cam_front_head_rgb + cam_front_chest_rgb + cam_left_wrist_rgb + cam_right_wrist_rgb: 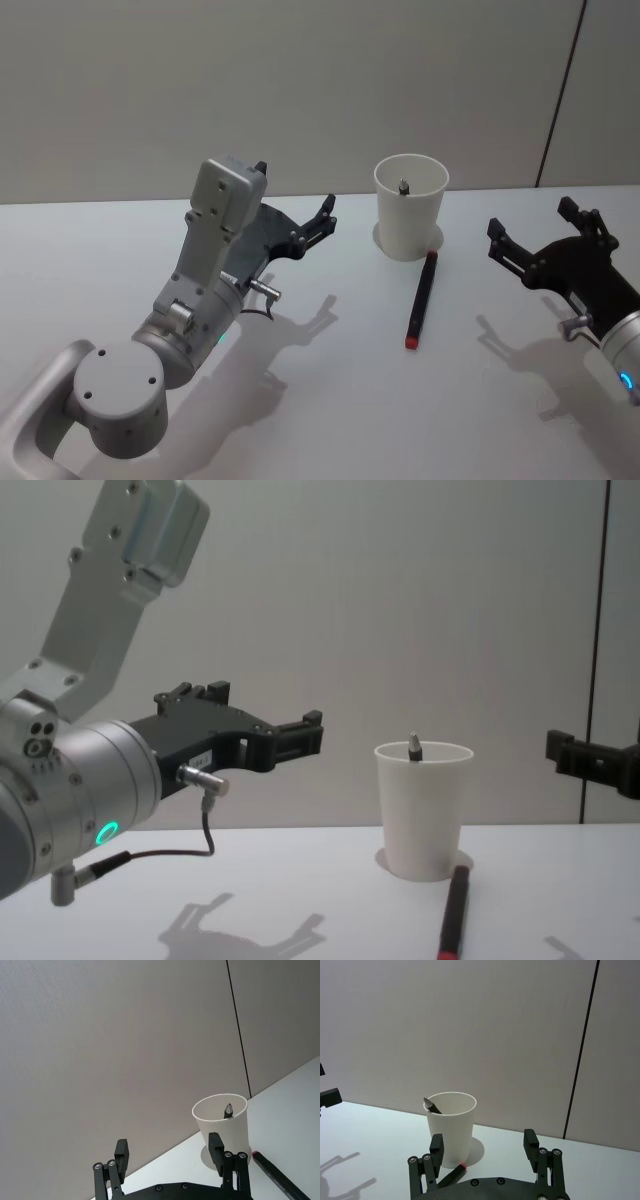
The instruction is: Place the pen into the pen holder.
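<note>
The pen holder, a white paper cup, stands upright at the back of the table. One pen tip pokes up inside it. A black pen with a red end lies flat on the table, its far end beside the cup's base. My left gripper hovers open and empty left of the cup. To the cup's right, my right gripper is open and empty.
The white table runs back to a plain grey wall with a dark vertical seam at the right. The left arm's large elbow stands over the front left of the table.
</note>
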